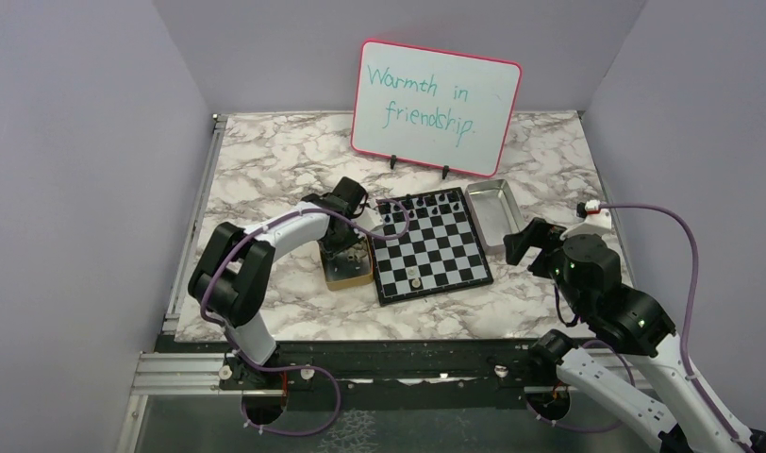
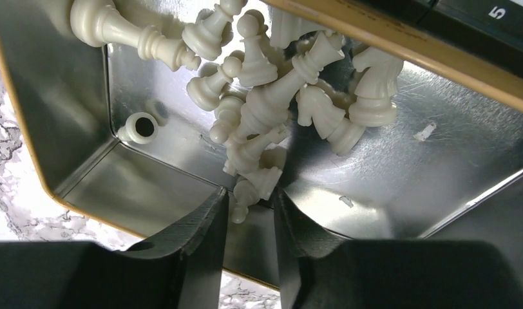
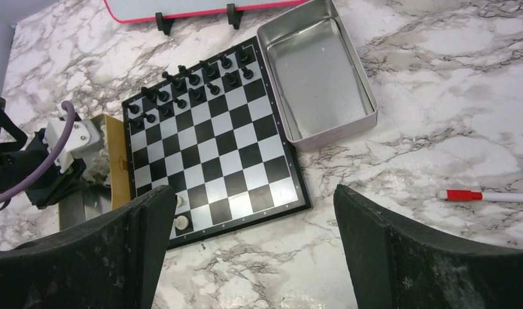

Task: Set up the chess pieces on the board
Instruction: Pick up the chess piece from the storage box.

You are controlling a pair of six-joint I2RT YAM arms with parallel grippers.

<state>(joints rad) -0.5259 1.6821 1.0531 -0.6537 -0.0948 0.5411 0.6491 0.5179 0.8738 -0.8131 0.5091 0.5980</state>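
Observation:
The chequered board [image 1: 434,245] lies mid-table. Black chessmen [image 1: 426,201] fill its two far rows, also in the right wrist view [image 3: 188,84]. Two cream pieces [image 1: 413,278] stand at its near left corner [image 3: 180,222]. My left gripper [image 1: 346,247] reaches down into the tan box [image 1: 349,272]. In the left wrist view its fingertips [image 2: 251,193] are closed to a narrow gap around a cream pawn [image 2: 252,187] at the near edge of a heap of cream pieces [image 2: 278,84]. My right gripper [image 1: 516,243] is wide open and empty, hovering right of the board [image 3: 207,148].
A silver metal tray [image 1: 495,212] lies empty right of the board [image 3: 317,77]. A pink-framed whiteboard [image 1: 436,104] stands behind. A red-capped marker [image 3: 478,195] lies on the marble at the right. The box's tan rim [image 2: 400,38] borders the board.

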